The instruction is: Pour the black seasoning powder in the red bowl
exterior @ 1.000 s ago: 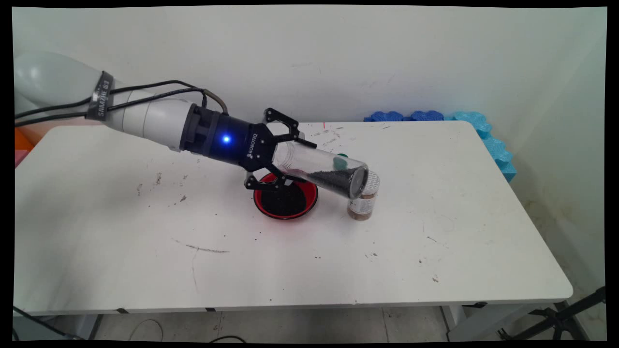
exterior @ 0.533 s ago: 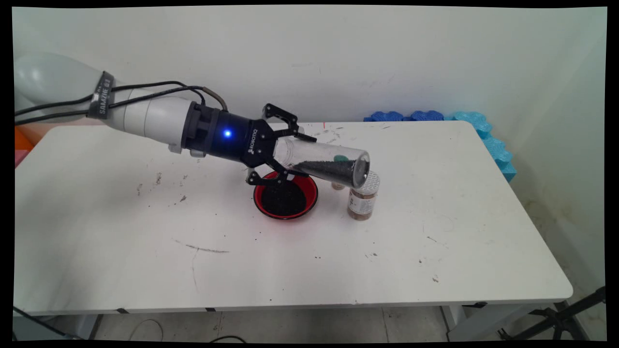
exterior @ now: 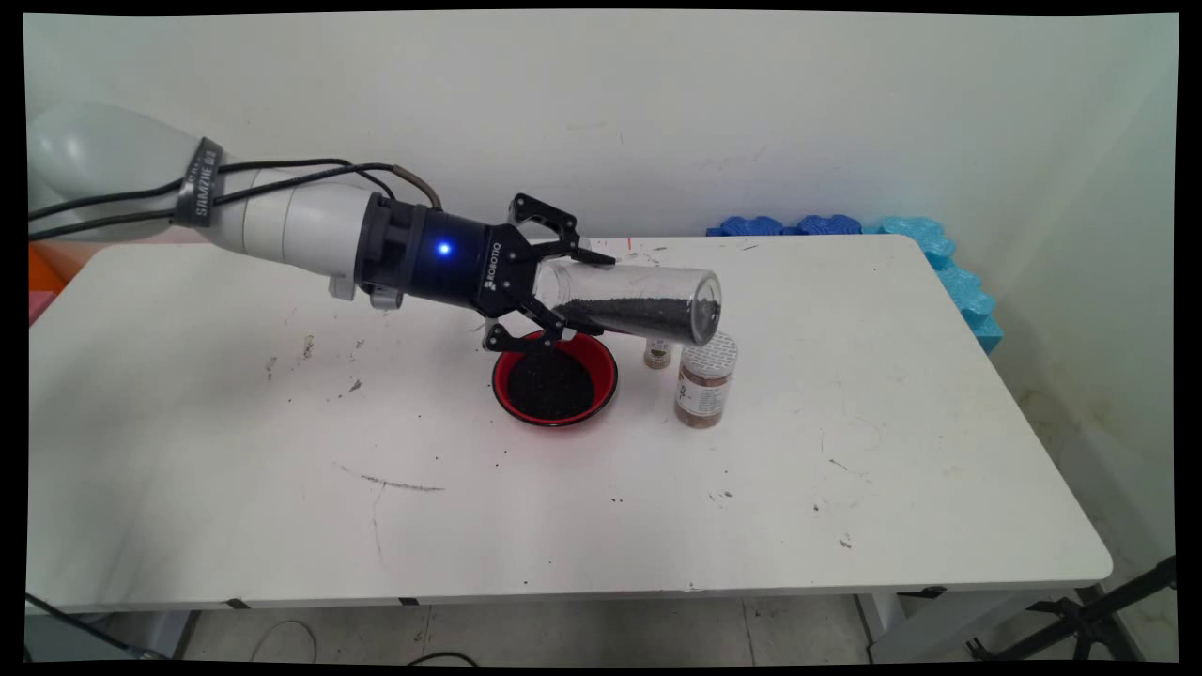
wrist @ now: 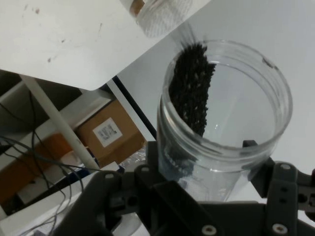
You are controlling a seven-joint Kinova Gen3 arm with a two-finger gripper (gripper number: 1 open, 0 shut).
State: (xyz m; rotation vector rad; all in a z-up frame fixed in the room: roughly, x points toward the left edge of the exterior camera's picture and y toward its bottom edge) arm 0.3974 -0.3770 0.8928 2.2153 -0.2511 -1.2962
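End effector (exterior: 549, 299) clenched on a clear jar (exterior: 629, 300) of black grains, held nearly level above the counter (exterior: 845, 488) centre, long axis pointing right; red bowl (exterior: 555, 377) lies directly below, spice shaker (exterior: 705, 379) beneath the jar's far end.

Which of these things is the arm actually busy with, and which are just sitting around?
In use:
gripper, shut on the clear jar
clear jar, held nearly level, with black grains inside
red bowl of black grains, below the gripper

Lying about:
spice jar with a white perforated lid
small bottle behind it
blue foam at the table's far corner
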